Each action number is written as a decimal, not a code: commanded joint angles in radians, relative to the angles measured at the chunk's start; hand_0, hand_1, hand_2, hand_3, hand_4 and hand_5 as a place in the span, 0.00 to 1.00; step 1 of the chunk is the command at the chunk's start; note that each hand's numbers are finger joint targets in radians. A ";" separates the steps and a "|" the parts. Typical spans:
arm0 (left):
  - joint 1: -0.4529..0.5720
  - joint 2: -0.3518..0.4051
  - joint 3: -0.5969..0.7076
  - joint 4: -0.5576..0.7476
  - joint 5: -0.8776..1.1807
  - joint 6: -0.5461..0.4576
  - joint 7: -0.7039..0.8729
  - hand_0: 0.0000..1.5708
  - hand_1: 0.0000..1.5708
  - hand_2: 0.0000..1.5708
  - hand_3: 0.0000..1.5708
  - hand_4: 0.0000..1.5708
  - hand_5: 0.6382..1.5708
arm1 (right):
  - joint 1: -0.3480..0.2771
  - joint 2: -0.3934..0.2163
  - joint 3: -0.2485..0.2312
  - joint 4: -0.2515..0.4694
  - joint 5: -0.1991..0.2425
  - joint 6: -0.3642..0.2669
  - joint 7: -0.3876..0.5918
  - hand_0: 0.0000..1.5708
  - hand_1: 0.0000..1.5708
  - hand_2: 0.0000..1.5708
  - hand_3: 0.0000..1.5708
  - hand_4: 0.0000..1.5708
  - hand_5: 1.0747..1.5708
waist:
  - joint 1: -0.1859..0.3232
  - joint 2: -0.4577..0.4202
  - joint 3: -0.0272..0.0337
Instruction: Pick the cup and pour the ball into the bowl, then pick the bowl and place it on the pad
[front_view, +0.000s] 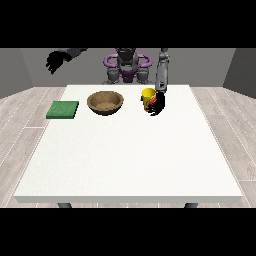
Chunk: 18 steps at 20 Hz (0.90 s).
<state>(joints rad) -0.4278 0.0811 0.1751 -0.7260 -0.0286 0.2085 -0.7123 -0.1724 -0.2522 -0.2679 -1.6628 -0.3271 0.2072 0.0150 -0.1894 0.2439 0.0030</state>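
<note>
On the far half of the white table (130, 150), the yellow cup (148, 96) stood upright to the right of the wooden bowl (105, 103), with the hand at the view's right (158, 105) against the cup's near side, fingers curled round it. The green pad (63, 109) lay left of the bowl, apart from it. The hand at the view's left (54, 61) was raised clear of the table, holding nothing; its finger position could not be determined.

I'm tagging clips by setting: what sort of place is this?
Likely a bare test room: a white table on a wood-plank floor with grey walls, holding only a bowl, cup and pad.
</note>
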 joint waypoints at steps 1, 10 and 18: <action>-0.035 -0.022 0.020 0.080 -0.028 0.109 -0.068 0.81 0.81 1.00 1.00 0.86 0.89 | -0.036 -0.072 -0.071 0.006 -0.092 0.066 0.018 0.00 0.00 0.00 0.11 0.41 0.99 | -0.051 0.053 -0.0036; -0.107 -0.030 -0.172 0.036 -0.249 0.280 0.277 0.82 0.82 1.00 1.00 0.90 0.87 | 0.000 -0.129 -0.114 0.204 -0.095 0.093 0.082 0.00 0.00 0.00 0.21 0.41 0.99 | 0.034 -0.201 -0.0014; -0.269 0.014 -0.453 0.168 -0.707 0.498 0.638 0.86 0.86 1.00 1.00 0.93 0.96 | 0.002 -0.125 -0.109 0.331 -0.080 0.130 0.046 0.00 0.00 0.00 0.10 0.43 0.98 | 0.034 -0.282 0.0074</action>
<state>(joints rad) -0.6222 0.0877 -0.1644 -0.6207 -0.5502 0.6292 -0.2472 -0.1747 -0.3690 -0.3742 -1.3863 -0.4061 0.3137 0.0658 -0.1497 0.0054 0.0075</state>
